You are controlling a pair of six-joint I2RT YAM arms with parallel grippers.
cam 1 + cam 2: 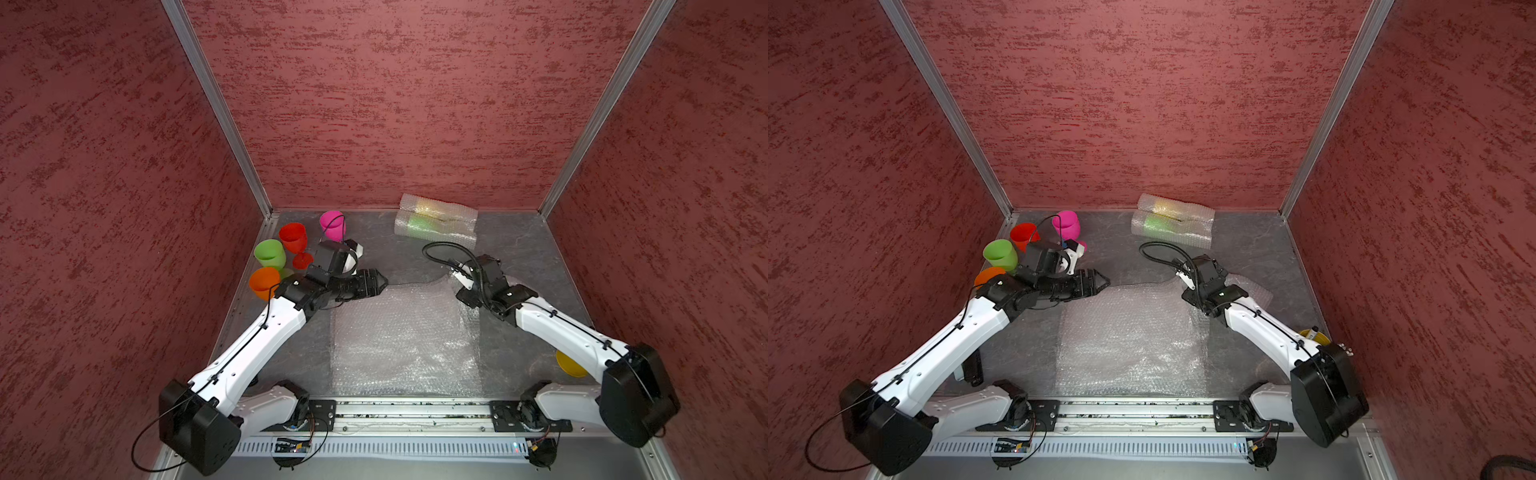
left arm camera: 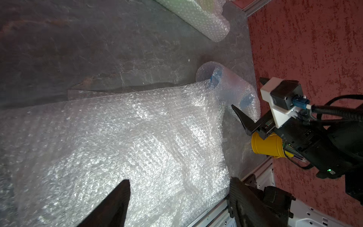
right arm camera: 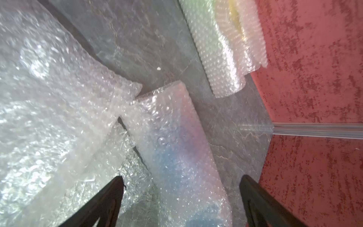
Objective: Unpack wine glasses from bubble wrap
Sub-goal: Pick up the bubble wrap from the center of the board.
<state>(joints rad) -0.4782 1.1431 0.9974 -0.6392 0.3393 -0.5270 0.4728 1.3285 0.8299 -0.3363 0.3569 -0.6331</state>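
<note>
Four bare wine glasses stand at the back left: pink, red, green and orange. A blue one lies inside a bubble wrap sleeve. My right gripper is open and straddles that sleeve, its fingers clear of it on both sides. Two more sleeves lie by the back wall, one showing yellow and one showing green. My left gripper is open and empty over the left edge of the flat bubble wrap sheets.
A small yellow cup of utensils stands at the right edge, partly behind my right arm. Red walls close in the left, back and right sides. A metal rail with both arm bases runs along the front.
</note>
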